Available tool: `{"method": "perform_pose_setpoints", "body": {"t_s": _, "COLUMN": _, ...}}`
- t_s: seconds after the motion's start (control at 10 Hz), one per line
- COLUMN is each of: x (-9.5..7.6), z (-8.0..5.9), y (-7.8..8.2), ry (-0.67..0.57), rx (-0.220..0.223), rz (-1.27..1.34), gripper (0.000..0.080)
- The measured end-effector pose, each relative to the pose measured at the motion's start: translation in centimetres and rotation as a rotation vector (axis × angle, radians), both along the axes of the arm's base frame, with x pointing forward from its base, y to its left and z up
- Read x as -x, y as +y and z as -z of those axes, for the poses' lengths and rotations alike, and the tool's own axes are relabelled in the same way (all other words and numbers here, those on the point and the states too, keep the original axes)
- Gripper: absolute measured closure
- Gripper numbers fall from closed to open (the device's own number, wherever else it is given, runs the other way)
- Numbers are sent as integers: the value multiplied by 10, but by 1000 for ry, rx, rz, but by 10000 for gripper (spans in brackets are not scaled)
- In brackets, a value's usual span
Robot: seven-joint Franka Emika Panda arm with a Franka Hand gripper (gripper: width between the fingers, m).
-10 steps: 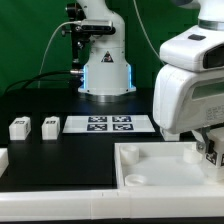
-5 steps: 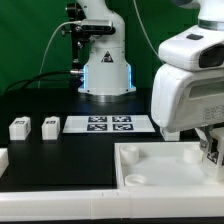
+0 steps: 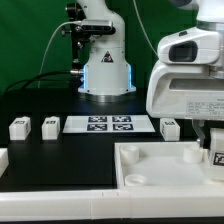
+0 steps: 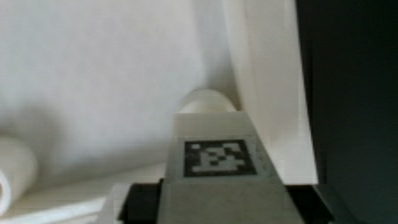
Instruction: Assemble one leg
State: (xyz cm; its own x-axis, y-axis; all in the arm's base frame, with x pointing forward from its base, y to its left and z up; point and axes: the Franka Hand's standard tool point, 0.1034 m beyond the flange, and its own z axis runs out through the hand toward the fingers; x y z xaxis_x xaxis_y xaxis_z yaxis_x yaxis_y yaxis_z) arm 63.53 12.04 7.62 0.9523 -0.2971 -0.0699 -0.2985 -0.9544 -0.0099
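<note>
My gripper at the exterior view's right edge is shut on a leg, a small white block with a marker tag, standing in the large white slab's corner. In the wrist view the leg stands between my dark fingers, its tip at the slab's white surface near its raised edge. Two more legs stand on the black table at the left. Another leg stands behind the slab beside the arm.
The marker board lies flat in the middle of the table. The robot base stands behind it with cables running left. A white part's corner shows at the left edge. In the wrist view the black table borders the slab.
The gripper has turned, and the held leg's tag still shows at the right edge. The leg behind the slab, hidden before by the arm, is uncovered.
</note>
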Motion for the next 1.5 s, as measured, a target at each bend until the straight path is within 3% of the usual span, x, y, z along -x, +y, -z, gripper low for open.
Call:
{"method": "perform_pose_setpoints", "body": {"t_s": 0.9, "x": 1, "z": 1, "y": 1, "ry": 36, "rx": 59, "rz": 1036, "gripper": 506}}
{"method": "perform_pose_setpoints", "body": {"t_s": 1.0, "x": 1, "z": 1, "y": 2, "ry": 35, "rx": 57, "rz": 1003, "gripper": 399}}
{"method": "perform_pose_setpoints", "body": {"t_s": 1.1, "x": 1, "z": 1, "y": 2, "ry": 35, "rx": 57, "rz": 989, "gripper": 399}}
{"method": "perform_pose_setpoints", "body": {"t_s": 1.2, "x": 1, "z": 1, "y": 3, "ry": 33, "rx": 53, "rz": 936, "gripper": 260}}
{"method": "perform_pose_setpoints", "body": {"t_s": 1.3, "x": 1, "z": 1, "y": 4, "ry": 33, "rx": 53, "rz": 935, "gripper": 185}}
{"method": "perform_pose_setpoints", "body": {"t_s": 1.5, "x": 2, "z": 2, "y": 6, "ry": 27, "rx": 43, "rz": 746, "gripper": 156}}
